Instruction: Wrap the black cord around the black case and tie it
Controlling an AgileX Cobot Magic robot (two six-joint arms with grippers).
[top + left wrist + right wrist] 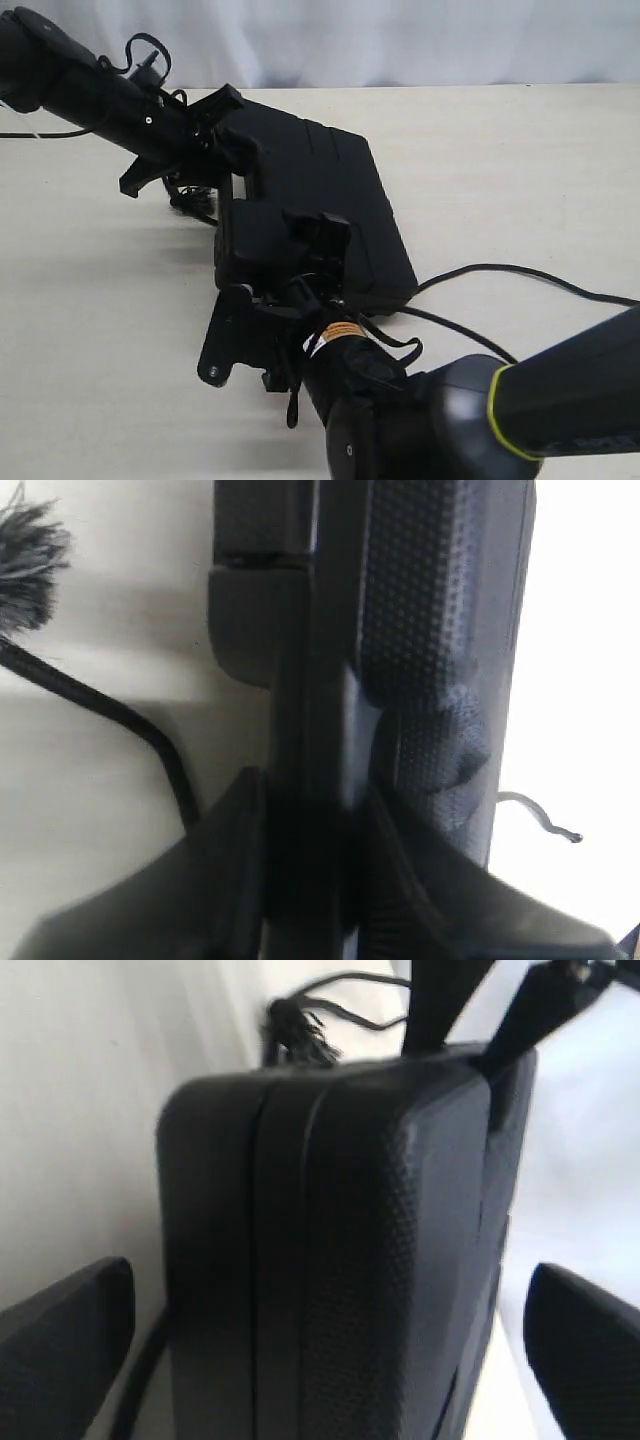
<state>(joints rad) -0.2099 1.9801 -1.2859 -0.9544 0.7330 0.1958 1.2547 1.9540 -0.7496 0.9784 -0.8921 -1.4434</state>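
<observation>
Exterior view: my left claw [228, 140] clamps the black case's [335, 190] far end, I judge to steady it for wrapping, the black cord [188, 200] lying underneath, while my right claw [270, 295] straddles the near end, jaws wide apart, holding nothing.

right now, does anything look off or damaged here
The cord ends in a frayed grey tuft and lies under the case, not yet wrapped over it. The case looks tilted rather than flat, clamped by the left gripper, with the right gripper open astride it.
</observation>
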